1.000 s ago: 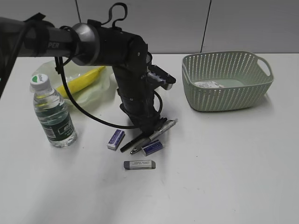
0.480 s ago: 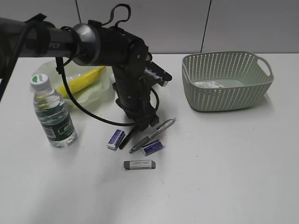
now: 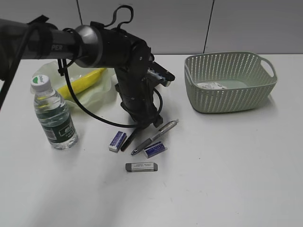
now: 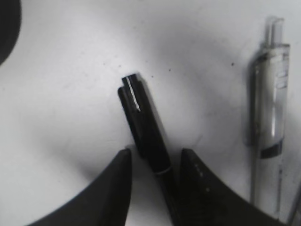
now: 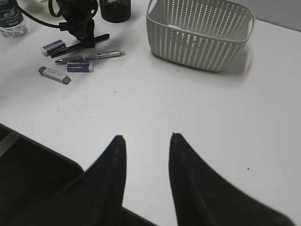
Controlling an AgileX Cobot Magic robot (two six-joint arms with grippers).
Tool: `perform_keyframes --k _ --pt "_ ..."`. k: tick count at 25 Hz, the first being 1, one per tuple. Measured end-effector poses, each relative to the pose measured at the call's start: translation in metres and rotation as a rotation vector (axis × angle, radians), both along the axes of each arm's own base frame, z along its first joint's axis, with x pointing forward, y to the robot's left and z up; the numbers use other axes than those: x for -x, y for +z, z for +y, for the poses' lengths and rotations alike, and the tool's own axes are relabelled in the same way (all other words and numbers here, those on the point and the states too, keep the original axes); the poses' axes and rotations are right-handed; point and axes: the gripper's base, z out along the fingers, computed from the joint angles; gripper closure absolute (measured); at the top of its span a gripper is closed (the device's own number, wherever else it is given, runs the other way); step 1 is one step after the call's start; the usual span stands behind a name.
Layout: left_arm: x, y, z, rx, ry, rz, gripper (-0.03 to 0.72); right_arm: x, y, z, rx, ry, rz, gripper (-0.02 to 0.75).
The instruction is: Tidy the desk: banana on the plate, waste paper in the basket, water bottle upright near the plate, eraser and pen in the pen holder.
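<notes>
Yellow banana (image 3: pixel 83 81) already on the plate (image 3: pixel 102 92), waste paper (image 3: pixel 211 86) in the basket (image 3: pixel 230 81), water bottle (image 3: pixel 53 114) upright close by. Still on the table (image 3: pixel 227 165): black pen (image 4: pixel 146 127), silver pen (image 3: pixel 156 136), three erasers (image 3: pixel 141 166). Left gripper (image 4: pixel 153 186) partly open astride the black pen, grip uncertain; right gripper (image 5: pixel 146 162) half-open, empty.

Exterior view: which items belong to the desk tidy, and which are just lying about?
Belongs to the job:
banana, plate, water bottle, basket, waste paper, black pen, silver pen, left blue eraser, right blue eraser, grey eraser, pen holder.

Not part of it:
the arm's black cable.
</notes>
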Motion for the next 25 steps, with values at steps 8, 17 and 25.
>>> perform_keyframes --k 8,17,25 --pt "-0.001 0.003 -0.002 0.005 0.023 0.012 0.614 0.0 0.0 0.0 -0.001 0.0 0.0 0.476" --pt "-0.002 0.066 -0.012 0.202 0.068 -0.068 0.615 0.0 0.0 0.0 0.0 0.0 0.0 0.476" --pt "-0.021 0.145 0.002 0.506 0.147 -0.335 0.615 0.0 0.0 0.0 0.0 0.0 0.0 0.476"
